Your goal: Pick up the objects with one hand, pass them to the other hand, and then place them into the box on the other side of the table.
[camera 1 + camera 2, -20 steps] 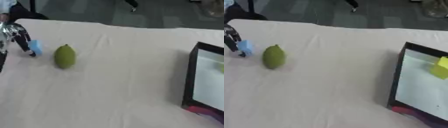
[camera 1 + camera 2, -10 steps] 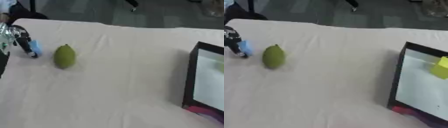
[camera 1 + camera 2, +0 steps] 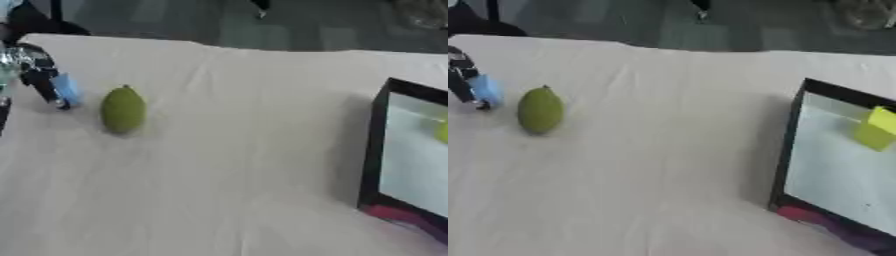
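A green, lemon-shaped fruit (image 3: 122, 110) lies on the cream tablecloth at the left. Just left of it my left hand (image 3: 37, 72) reaches in from the left edge, its fingers curled round a small light-blue object (image 3: 67, 90) held at the cloth. The hand and the fruit are a short gap apart. At the right edge stands a black-rimmed box (image 3: 792, 145) with a white floor, and a yellow block (image 3: 877, 129) lies inside it. My right hand shows in neither view.
The tablecloth (image 3: 236, 165) stretches between the fruit and the box with nothing on it. A pink-red strip (image 3: 815, 220) lies along the box's near edge. Beyond the table's far edge is dark floor with chair legs.
My left hand with the blue object has shifted only slightly at the left edge. The fruit and the box have kept their places.
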